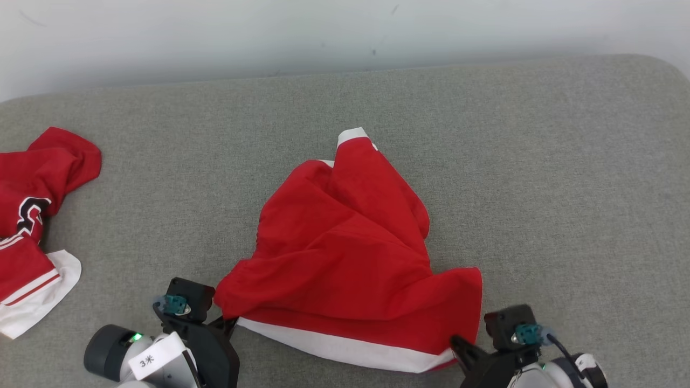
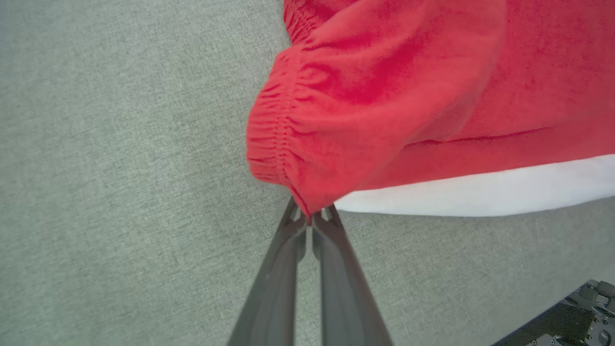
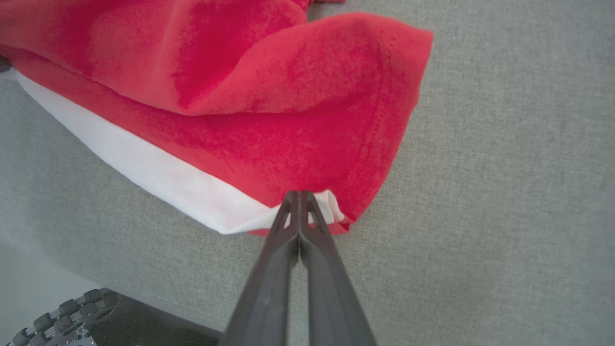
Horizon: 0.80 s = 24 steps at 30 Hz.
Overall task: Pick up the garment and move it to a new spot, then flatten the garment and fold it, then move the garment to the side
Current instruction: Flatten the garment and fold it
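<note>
The garment is a rumpled red piece with a white band along its near edge, lying mid-surface on the grey cushion. My left gripper is shut on its near-left corner; in the left wrist view the fingertips pinch the gathered red edge of the garment. At the near-right corner my right gripper is also shut on the cloth. The right wrist view has its tips clamped where the white band meets the red of the garment.
A second red and white garment with a dark logo lies crumpled at the far left edge. The grey cushion runs back to a pale wall. Its front edge is out of the head view.
</note>
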### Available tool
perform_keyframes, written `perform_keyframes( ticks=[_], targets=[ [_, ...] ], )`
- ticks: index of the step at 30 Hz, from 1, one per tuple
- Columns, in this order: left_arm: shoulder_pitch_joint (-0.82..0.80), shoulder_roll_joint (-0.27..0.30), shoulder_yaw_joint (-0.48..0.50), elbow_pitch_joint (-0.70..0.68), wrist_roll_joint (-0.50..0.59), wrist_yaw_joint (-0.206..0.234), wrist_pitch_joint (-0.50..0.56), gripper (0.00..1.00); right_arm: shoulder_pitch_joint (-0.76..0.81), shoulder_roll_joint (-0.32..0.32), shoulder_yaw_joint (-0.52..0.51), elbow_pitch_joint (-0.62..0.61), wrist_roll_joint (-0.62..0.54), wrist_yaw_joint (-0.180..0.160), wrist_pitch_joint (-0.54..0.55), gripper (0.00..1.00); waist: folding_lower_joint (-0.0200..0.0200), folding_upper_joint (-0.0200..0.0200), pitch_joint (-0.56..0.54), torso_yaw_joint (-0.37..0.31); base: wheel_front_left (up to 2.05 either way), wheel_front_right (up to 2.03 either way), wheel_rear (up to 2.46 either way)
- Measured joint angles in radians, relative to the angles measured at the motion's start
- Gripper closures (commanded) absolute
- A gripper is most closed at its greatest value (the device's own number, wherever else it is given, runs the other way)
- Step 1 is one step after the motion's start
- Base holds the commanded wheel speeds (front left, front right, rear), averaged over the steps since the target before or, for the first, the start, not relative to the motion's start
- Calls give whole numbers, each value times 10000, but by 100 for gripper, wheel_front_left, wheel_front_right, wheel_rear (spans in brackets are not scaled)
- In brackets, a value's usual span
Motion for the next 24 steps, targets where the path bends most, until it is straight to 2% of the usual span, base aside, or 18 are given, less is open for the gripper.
perform_keyframes(
  ticks=[7, 8, 9, 15, 24],
  targets=[
    [-221, -178, 79, -38, -13, 42, -259, 100, -195, -2, -205, -199, -173, -12, -148, 100, 0, 0, -189, -61, 0, 0, 0],
    [-198, -176, 71, -54, -13, 63, -259, 100, -87, -21, -192, -165, -199, -12, -46, 92, 0, 0, -214, -75, 0, 0, 0],
    [-198, -176, 71, -54, -13, 63, -259, 100, -87, -21, -192, -165, -199, -12, -46, 0, 0, 0, -214, -75, 0, 0, 0],
    [-72, -176, -29, -111, -15, 81, -257, 100, 620, -27, -169, 182, -211, -86, 203, 0, 0, -2, -196, -106, 0, 0, 0],
    [-33, -182, -59, -81, -17, 73, -245, 100, 500, 25, -282, 570, -224, -98, 251, 0, 1, -1, 69, -35, 0, 0, 0]
  ],
)
